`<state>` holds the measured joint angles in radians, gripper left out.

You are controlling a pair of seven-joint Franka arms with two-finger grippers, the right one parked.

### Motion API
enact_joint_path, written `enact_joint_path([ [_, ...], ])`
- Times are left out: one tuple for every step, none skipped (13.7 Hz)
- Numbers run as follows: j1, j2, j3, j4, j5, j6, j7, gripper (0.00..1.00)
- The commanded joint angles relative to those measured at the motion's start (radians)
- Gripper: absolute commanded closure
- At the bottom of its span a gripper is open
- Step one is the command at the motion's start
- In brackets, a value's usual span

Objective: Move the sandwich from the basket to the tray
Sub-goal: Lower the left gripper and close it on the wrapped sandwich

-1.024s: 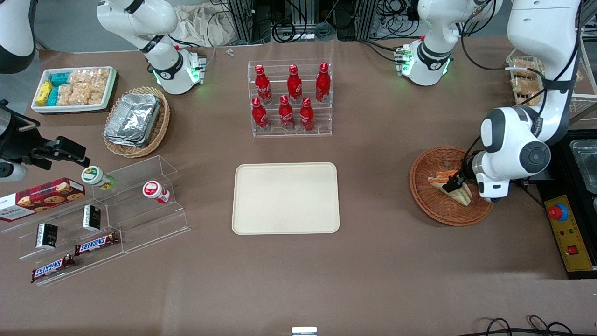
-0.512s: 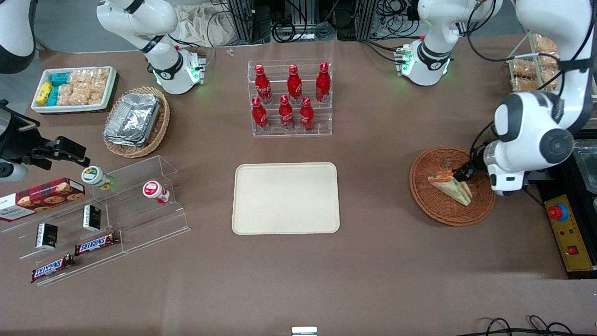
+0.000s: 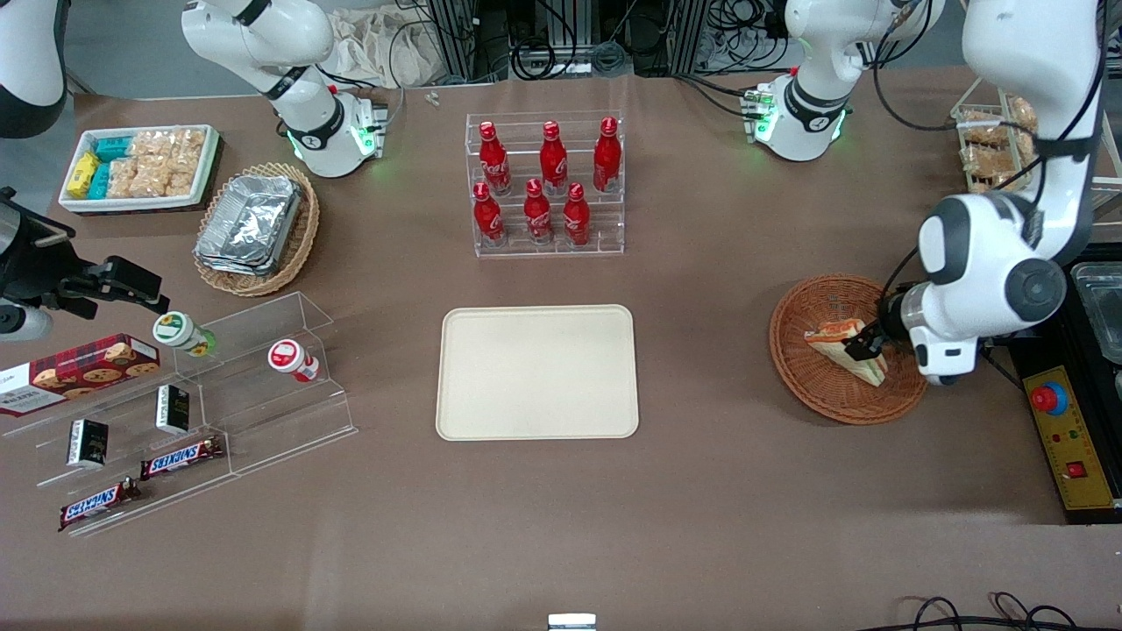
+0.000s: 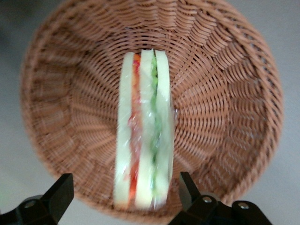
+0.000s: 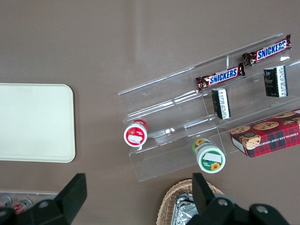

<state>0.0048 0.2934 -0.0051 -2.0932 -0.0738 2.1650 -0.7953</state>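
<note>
Fingers [image 4: 58,197] of the end effector [image 3: 863,343] are seen spread apart on either side of the sandwich [image 4: 143,136] in the left wrist view, with gaps on both sides, so nothing is gripped yet. The sandwich, wrapped in clear film and standing on edge, is still lying in the basket [image 3: 811,386] at the working arm's end of the worktop [image 3: 701,508]. The step in hand is judged to be the approach for the grasp. A further descent and a closing of the fingers on the bread faces would be called for next, followed by a lift and a carry to the bare tray [image 3: 536,372] at mid-worktop.
</note>
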Motion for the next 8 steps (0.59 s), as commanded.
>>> enact_joint_path([
  [0.001,0.033,-0.006,-0.008,-0.015,0.062,-0.015,0.00],
  [0.001,0.036,-0.006,-0.017,-0.015,0.067,-0.015,0.00],
  [0.001,0.036,-0.006,-0.018,-0.015,0.070,-0.015,0.07],
  [0.001,0.035,-0.006,-0.018,-0.017,0.070,-0.016,0.57],
  [0.003,0.033,-0.006,-0.018,-0.015,0.065,-0.013,1.00],
  [0.001,0.024,-0.006,-0.011,-0.014,0.058,-0.004,1.00],
  [0.001,0.004,-0.007,-0.008,-0.012,0.044,0.005,1.00],
  [0.001,-0.025,-0.007,0.001,-0.006,0.009,0.008,1.00],
])
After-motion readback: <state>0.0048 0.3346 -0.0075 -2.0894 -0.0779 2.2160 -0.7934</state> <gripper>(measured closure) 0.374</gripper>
